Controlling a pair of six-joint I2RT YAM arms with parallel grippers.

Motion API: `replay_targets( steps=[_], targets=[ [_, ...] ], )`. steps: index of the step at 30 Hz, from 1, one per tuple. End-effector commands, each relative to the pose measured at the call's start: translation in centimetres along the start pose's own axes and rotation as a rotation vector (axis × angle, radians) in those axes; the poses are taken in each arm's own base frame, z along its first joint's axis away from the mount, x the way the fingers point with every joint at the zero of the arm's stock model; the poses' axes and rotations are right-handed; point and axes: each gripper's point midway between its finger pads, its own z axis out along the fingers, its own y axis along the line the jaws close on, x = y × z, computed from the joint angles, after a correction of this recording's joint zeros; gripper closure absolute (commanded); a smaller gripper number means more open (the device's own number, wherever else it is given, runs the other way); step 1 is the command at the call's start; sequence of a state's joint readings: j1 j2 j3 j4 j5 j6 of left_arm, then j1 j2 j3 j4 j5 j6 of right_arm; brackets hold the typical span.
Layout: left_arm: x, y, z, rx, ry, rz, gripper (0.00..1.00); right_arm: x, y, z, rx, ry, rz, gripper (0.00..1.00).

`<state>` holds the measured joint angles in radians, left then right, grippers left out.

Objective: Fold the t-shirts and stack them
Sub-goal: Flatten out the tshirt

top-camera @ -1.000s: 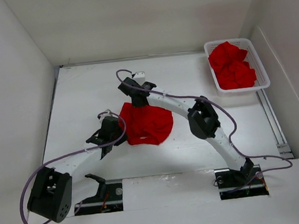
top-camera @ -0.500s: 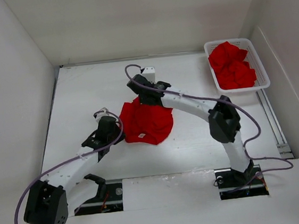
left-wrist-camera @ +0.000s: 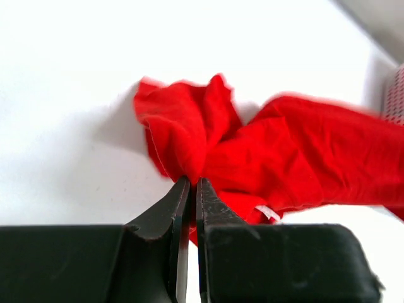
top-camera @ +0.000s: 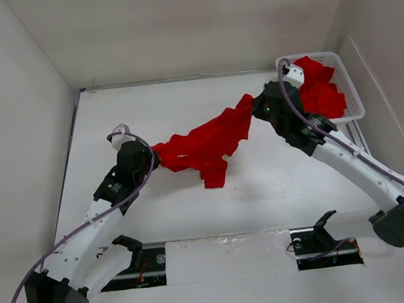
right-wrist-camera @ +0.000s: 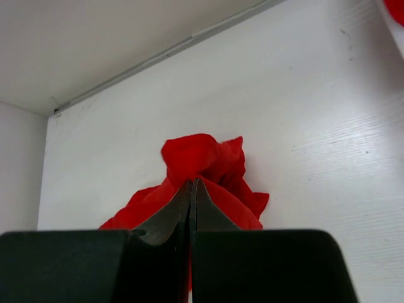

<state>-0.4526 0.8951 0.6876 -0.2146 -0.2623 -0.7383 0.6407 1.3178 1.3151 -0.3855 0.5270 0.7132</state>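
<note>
One red t-shirt [top-camera: 205, 144] hangs stretched above the table between both grippers. My left gripper [top-camera: 153, 156] is shut on its left end, and the left wrist view shows the cloth [left-wrist-camera: 265, 151] pinched at the fingertips of the left gripper [left-wrist-camera: 192, 182]. My right gripper [top-camera: 257, 107] is shut on the right end; in the right wrist view the cloth [right-wrist-camera: 202, 158] bunches just past the fingertips of the right gripper [right-wrist-camera: 192, 183]. More red t-shirts [top-camera: 322, 95] lie crumpled in the white basket [top-camera: 356, 106] at the back right.
White walls close in the table on the left, back and right. The basket stands against the right wall, close behind my right arm [top-camera: 347, 158]. A metal rail [top-camera: 368, 163] runs along the table's right edge.
Both grippers have pulled apart, the right one far to the right and up toward the basket, the left one slightly left. The shirt went from a heap on the table to a stretched, lifted band.
</note>
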Motion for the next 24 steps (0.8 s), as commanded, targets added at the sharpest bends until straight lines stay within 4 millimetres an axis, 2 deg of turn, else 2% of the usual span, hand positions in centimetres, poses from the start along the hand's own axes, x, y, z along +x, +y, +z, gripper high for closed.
replay_targets(
  steps=[1,2,4,5,6,8,9,10,12,13,16,17,19,20,21,22,23,24],
  targets=[
    [-3.8,-1.2,-1.7,0.006,-0.113,-0.026,1.0,-2.3,-1.6,-1.8,-0.018,-0.061,0.072,1.0],
    [-4.4,-1.6,-2.0,0.016,-0.125,-0.015,1.0,-3.3,-1.9,-2.5,-0.029,-0.08,0.064,1.0],
    [-7.1,-3.5,-3.2,0.061,-0.186,-0.017,1.0,-5.3,-1.4,-3.7,-0.086,-0.124,0.055,1.0],
    [-8.1,-4.2,-3.8,0.078,-0.206,-0.011,1.0,-6.8,-1.2,-5.1,-0.112,-0.16,0.045,1.0],
    [-10.7,-5.8,-5.3,0.117,-0.27,-0.011,1.0,-7.8,-0.8,-5.9,-0.129,-0.183,0.048,1.0],
    [-13.0,-7.3,-6.7,0.151,-0.315,0.004,1.0,-11.1,-0.3,-8.4,-0.15,-0.268,0.085,1.0],
    [-14.0,-8.0,-7.3,0.166,-0.336,0.012,1.0,-12.0,-0.1,-9.4,-0.158,-0.294,0.072,1.0],
    [-16.2,-9.4,-9.2,0.208,-0.386,0.042,1.0,-13.1,-0.1,-10.3,-0.165,-0.323,0.077,1.0],
    [-18.3,-10.5,-10.9,0.237,-0.434,0.059,1.0,-16.4,0.6,-13.5,-0.214,-0.406,0.097,1.0],
    [-20.2,-11.5,-12.9,0.27,-0.483,0.054,1.0,-17.5,0.7,-14.5,-0.228,-0.431,0.099,1.0],
    [-23.3,-12.8,-17.0,0.333,-0.579,0.076,1.0,-21.7,0.8,-19.0,-0.281,-0.54,0.131,1.0],
    [-24.5,-13.7,-19.4,0.389,-0.616,0.077,1.0,-22.5,1.1,-20.1,-0.311,-0.556,0.131,1.0],
    [-25.7,-14.4,-21.8,0.439,-0.662,0.114,1.0,-24.6,1.6,-23.1,-0.374,-0.608,0.151,1.0],
    [-26.2,-15.5,-23.6,0.508,-0.684,0.137,1.0,-25.2,1.6,-24.3,-0.397,-0.619,0.157,1.0],
    [-26.5,-15.8,-25.5,0.56,-0.712,0.159,1.0,-26.4,2.3,-26.5,-0.459,-0.636,0.163,1.0],
    [-26.4,-16.1,-26.3,0.59,-0.727,0.201,1.0,-26.5,2.5,-27.4,-0.487,-0.626,0.151,1.0],
    [-26.5,-16.8,-29.0,0.676,-0.755,0.222,1.0,-27.2,3.2,-29.5,-0.56,-0.63,0.131,1.0],
    [-26.5,-17.2,-29.8,0.708,-0.762,0.242,1.0,-27.1,3.4,-30.1,-0.586,-0.629,0.125,1.0]
  ],
)
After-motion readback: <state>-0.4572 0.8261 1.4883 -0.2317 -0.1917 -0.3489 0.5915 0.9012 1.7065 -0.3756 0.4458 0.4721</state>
